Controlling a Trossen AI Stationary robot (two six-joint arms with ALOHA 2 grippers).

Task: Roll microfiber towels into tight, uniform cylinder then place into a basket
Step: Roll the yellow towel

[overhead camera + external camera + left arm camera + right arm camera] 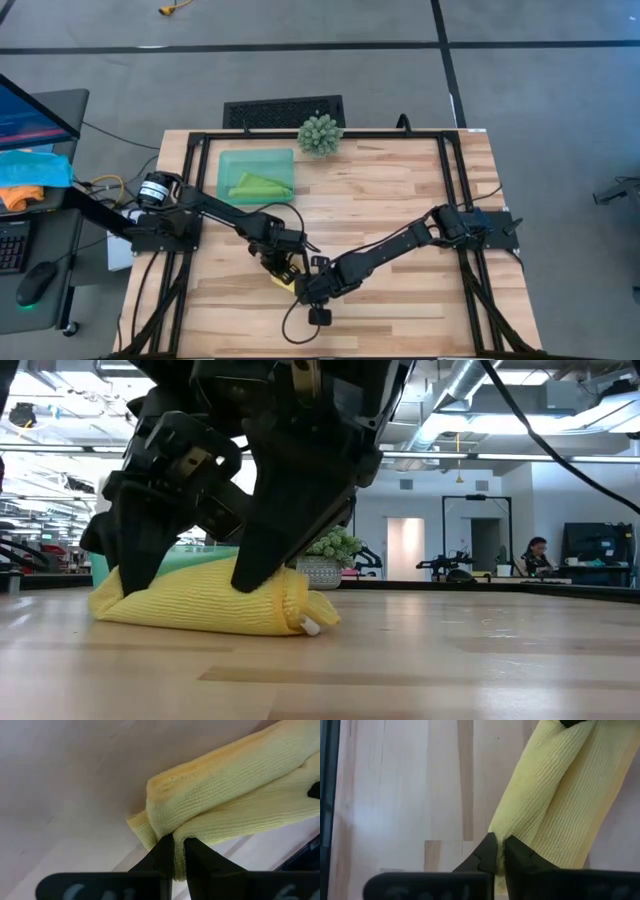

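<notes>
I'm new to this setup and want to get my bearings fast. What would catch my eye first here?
The yellow towel, rolled into a bundle near the table's front middle, with both arms meeting over it: the left gripper and right gripper each pinch an end of it with shut fingers. Next, the teal basket at the back left, already holding the green towel, with a spiky green plant beside it.

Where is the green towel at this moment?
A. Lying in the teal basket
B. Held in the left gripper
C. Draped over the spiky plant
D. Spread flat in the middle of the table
A: the high view shows the green towel lying bundled inside the basket at the table's far side, while both grippers work on the yellow towel.
</notes>
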